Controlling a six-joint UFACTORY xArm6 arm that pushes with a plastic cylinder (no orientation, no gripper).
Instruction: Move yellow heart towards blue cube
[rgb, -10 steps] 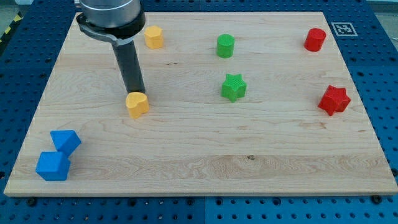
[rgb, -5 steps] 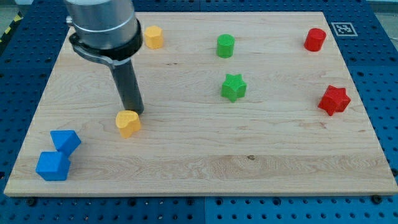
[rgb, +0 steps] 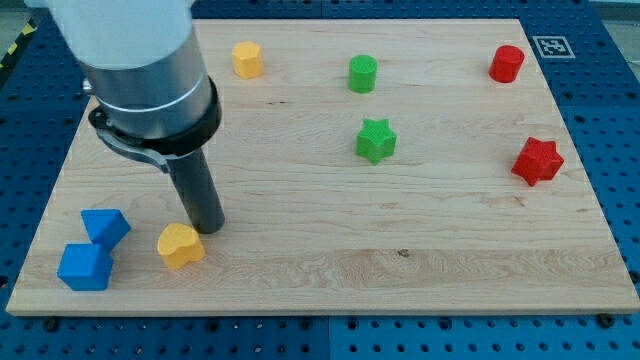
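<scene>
— Blue first: why does the blue cube (rgb: 84, 267) matter, down at the view's bottom left?

— It is the goal. A second blue block (rgb: 105, 228) touches it, just above.

— And the yellow heart (rgb: 180, 245)?

— Near the cube, not yet touching. My tip (rgb: 209, 228) sits just beside the heart, on its upper-right side, so a push sends it down-left. No fingers here: only a rod, holding nothing.

— Farther off?

— Well apart on the wooden bench (rgb: 320, 270): a green star (rgb: 376, 140), red star (rgb: 537, 160), green cylinder (rgb: 363, 74), red cylinder (rgb: 507, 63), another yellow block (rgb: 247, 59).
</scene>
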